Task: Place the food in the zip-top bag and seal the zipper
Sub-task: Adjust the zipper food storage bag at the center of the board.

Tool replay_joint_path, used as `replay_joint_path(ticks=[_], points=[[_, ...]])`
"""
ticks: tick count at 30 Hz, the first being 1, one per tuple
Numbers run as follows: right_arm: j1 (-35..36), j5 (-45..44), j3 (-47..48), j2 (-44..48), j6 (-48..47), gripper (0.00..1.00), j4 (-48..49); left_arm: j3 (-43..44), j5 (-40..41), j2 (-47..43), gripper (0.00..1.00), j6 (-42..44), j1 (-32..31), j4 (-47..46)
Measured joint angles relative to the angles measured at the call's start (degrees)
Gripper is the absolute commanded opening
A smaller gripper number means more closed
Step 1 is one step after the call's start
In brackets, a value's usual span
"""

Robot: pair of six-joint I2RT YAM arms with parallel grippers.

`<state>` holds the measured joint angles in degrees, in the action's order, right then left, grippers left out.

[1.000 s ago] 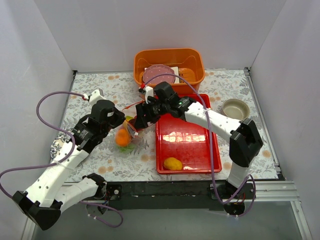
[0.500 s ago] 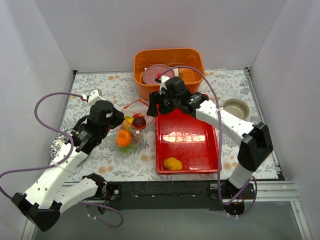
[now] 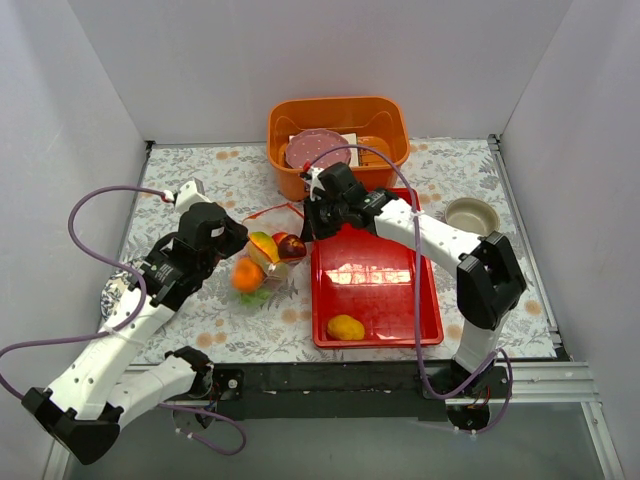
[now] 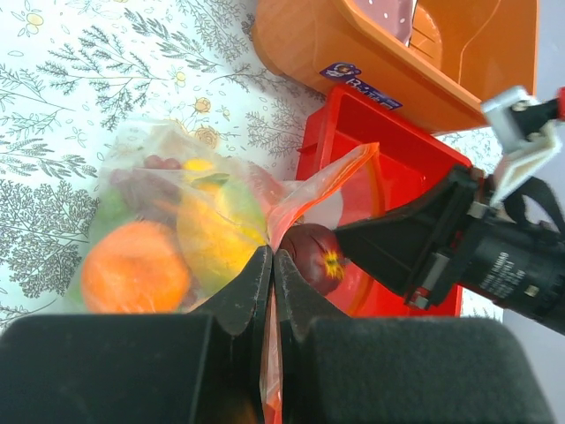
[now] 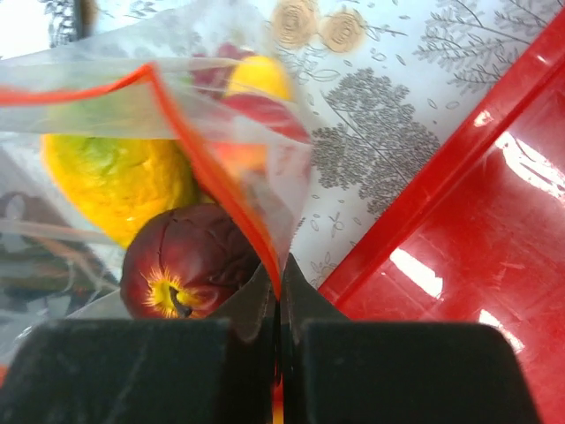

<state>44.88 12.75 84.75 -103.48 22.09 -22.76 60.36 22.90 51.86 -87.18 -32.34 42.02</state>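
Left gripper (image 4: 272, 261): fingers squeezed tight together, pinching the mouth edge of the bag.
Zip-top bag (image 3: 262, 258): clear and crinkly, on the flowery table (image 3: 200, 180), just left of the red tray (image 3: 375, 285). Its mouth is held between the two grippers.
Food in the bag: an orange (image 4: 132, 269) and a yellow mango (image 4: 216, 234). The green and purple bits behind them are too blurry to name.
Dark-red apple (image 5: 190, 269): right at the bag's mouth, touching the yellow mango. I cannot tell if it is all the way in.
Zipper (image 5: 207, 172): the orange-red strip, not pressed shut, bent in a corner.
Right gripper (image 5: 279, 283): fingers pressed together, pinching the zipper.
Second mango (image 3: 345, 327): on the near end of the red tray, well apart from the bag.
Orange basket (image 3: 385, 125): behind the tray, with a pink plate (image 3: 318, 150) in it.
Bowl (image 3: 472, 217): right of the tray.
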Motion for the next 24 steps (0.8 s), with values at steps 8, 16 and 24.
replay_joint_path(ticks=[8, 16, 24], points=[[4.4, 7.1, 9.1, 2.0, -3.3, 0.01, 0.4, -0.1, 0.3, 2.6, 0.00, 0.3, 0.0, 0.0], [7.2, 9.4, 17.9, -1.9, -4.6, 0.01, -1.2, -1.2, 4.2, -6.0, 0.00, -0.9, 0.0, 0.0], [6.4, 7.0, 17.6, -5.1, -4.2, 0.01, -2.6, 7.2, 11.3, -5.7, 0.00, -0.9, 0.0, 4.9]])
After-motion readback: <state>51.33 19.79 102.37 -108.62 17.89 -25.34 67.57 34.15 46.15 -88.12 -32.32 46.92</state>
